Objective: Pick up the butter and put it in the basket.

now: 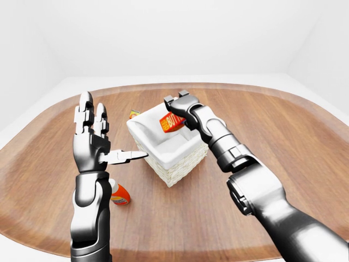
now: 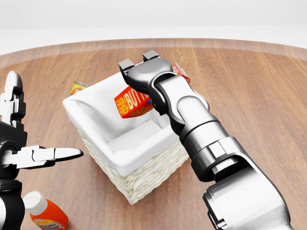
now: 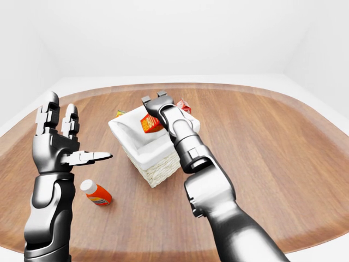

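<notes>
The butter is an orange-red box with yellow lettering. My right hand is shut on it and holds it over the open top of the white-lined wicker basket, near the basket's upper rim. The box is tilted. My left hand is raised at the left of the basket, open and empty, fingers up and thumb pointing at the basket wall.
An orange bottle with a white cap lies on the wooden table below my left hand. A small yellow-green packet lies beyond the basket's upper left corner. A red box sits behind my right hand.
</notes>
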Tool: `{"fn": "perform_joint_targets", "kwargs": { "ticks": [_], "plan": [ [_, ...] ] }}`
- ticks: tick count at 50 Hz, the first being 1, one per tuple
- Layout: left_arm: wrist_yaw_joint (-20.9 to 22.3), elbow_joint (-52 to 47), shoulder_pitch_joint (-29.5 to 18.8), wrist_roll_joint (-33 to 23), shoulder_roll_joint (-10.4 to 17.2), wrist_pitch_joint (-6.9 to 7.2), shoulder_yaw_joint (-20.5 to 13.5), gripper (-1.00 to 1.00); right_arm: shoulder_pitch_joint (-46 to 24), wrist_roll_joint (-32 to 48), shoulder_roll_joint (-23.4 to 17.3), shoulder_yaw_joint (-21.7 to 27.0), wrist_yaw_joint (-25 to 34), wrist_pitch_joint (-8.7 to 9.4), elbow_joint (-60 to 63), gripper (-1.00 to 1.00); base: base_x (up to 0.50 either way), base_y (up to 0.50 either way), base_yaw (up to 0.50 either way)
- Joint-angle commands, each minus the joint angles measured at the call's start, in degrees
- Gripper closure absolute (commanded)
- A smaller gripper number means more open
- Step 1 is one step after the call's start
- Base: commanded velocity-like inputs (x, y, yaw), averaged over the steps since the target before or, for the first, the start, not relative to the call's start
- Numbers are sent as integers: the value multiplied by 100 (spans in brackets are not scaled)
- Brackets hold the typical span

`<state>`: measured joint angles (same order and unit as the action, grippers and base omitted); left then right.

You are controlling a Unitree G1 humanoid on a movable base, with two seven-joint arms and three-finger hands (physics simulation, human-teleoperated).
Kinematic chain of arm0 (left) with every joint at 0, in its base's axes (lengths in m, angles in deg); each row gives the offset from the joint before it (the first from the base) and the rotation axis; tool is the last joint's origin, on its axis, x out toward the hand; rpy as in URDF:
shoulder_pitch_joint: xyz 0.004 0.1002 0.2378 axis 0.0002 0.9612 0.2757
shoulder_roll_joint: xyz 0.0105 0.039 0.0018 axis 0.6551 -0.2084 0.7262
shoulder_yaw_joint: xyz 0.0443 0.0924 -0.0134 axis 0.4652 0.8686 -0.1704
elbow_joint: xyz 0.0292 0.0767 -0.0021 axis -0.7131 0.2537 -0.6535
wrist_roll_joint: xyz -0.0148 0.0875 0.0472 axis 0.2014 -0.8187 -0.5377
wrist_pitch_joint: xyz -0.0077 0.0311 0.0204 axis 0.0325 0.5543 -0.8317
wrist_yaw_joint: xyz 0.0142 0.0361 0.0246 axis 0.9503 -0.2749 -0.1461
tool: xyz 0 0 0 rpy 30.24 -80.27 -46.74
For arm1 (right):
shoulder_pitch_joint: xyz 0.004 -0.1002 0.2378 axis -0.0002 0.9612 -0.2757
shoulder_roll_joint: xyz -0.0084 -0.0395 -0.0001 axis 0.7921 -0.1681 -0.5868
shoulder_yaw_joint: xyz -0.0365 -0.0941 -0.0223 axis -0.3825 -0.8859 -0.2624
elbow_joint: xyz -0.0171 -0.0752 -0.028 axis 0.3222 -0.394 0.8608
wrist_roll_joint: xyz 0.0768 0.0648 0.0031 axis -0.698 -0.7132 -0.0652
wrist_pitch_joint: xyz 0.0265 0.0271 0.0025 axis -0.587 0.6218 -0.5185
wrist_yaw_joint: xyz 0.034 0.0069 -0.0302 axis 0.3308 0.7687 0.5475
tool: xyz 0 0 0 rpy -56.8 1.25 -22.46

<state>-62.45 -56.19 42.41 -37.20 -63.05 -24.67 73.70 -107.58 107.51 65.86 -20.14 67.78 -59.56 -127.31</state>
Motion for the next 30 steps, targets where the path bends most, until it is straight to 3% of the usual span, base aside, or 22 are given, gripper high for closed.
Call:
{"fn": "perform_joint_targets", "kwargs": {
  "ticks": [1, 14, 17, 20, 22, 24, 26, 30],
  "plan": [
    [-9, 3, -12, 33, 11, 0, -14, -100, 13, 51, 27, 97, -53, 0, 190, 100, 0, 0, 0],
    [-15, -7, 1, 34, 6, 0, -6, -100, 74, 133, 63, 73, 7, 0, 248, 98, 0, 0, 0],
    [-15, 3, -3, 35, 7, 0, -8, -100, 88, 140, 70, 73, 32, 0, 279, 51, 0, 0, 0],
    [-16, 6, -6, 39, 9, 0, -11, -100, 91, 147, 75, 74, 53, 0, 292, 23, 0, 0, 0],
    [-17, 4, -9, 42, 10, 0, -13, -100, 80, 159, 83, 69, 63, 0, 289, -25, 0, 0, 0],
    [-18, 0, -8, 43, 11, 0, -12, -100, 79, 164, 81, 72, 67, 0, 288, -50, 0, 0, 0],
    [-18, 4, -10, 46, 11, 0, -15, -100, 57, 170, 85, 74, 67, 0, 277, -93, 0, 0, 0],
    [-25, -18, -14, 56, 13, 0, -19, -100, 47, 165, 98, 78, 77, 0, 270, -100, 0, 0, 0]
  ]
}}
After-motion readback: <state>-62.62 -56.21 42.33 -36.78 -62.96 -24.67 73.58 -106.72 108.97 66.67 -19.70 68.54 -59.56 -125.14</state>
